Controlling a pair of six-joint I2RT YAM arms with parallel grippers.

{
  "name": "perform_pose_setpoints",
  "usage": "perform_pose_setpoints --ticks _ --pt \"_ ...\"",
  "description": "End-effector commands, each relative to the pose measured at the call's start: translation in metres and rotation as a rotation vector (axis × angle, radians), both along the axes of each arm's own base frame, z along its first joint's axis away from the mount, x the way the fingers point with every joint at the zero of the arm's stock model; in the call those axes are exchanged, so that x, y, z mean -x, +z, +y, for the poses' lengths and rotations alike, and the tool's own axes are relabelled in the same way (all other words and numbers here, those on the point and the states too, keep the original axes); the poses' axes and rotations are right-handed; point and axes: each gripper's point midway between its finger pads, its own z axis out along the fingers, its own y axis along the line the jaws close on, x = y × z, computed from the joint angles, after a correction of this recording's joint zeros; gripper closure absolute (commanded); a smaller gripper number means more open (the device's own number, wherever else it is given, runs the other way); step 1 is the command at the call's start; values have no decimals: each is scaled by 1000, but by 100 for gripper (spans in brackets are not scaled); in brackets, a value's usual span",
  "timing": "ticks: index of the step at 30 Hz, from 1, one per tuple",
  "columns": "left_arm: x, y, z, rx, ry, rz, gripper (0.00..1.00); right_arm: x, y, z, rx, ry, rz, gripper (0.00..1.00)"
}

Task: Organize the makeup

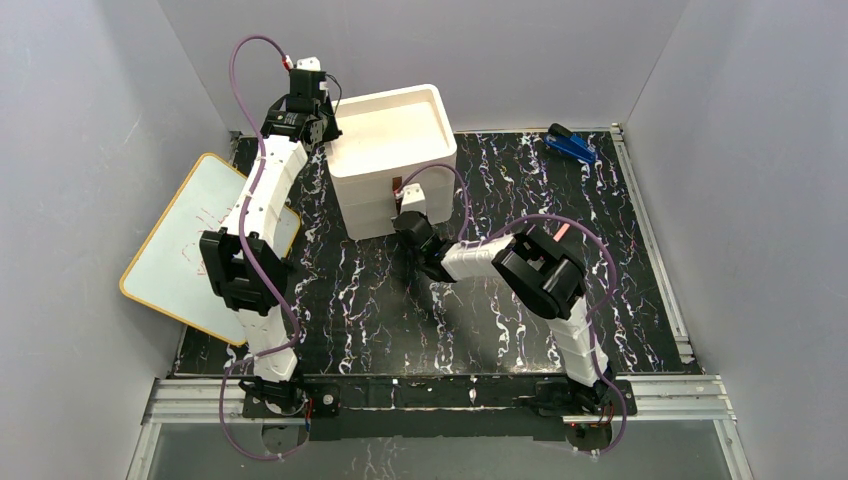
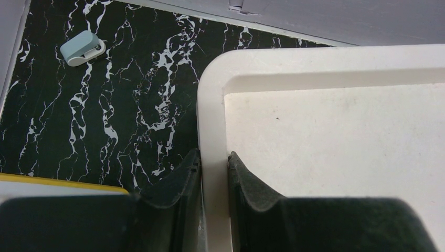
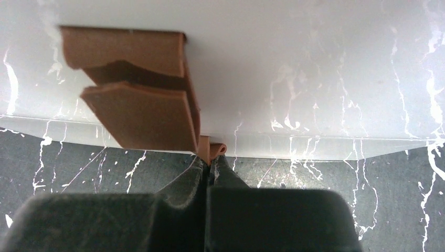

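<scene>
None of the makeup shows in any view. A white box [image 1: 390, 100] stands at the back middle of the black marbled mat, its top tray bare inside. My left gripper [image 1: 322, 125] is shut on the box's left rim [image 2: 212, 105], one finger outside and one inside, as the left wrist view [image 2: 214, 157] shows. My right gripper [image 1: 402, 198] is at the box's front face. In the right wrist view it [image 3: 210, 160] is shut on the lower of two brown handles [image 3: 141, 113] fixed to the white front.
A blue stapler-like object [image 1: 571, 145] lies at the back right of the mat. A whiteboard with a yellow rim [image 1: 190, 250] lies at the left, partly under my left arm. A small pale grey object [image 2: 82, 48] lies on the mat left of the box.
</scene>
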Motion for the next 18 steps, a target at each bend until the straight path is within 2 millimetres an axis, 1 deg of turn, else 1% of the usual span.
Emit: perform_pose_setpoints --ticks 1,7,14,18 --pt "76 -96 -26 -5 -127 457 100 -13 26 -9 -56 -32 -67 99" --pt "75 -98 -27 -3 -127 459 100 -5 30 -20 -59 -39 -64 99" --pt "75 -98 -27 -4 -129 459 100 1 32 -20 -75 -23 -52 99" --pt "75 -97 -25 -9 -124 458 100 8 32 -26 -91 -29 -32 99"
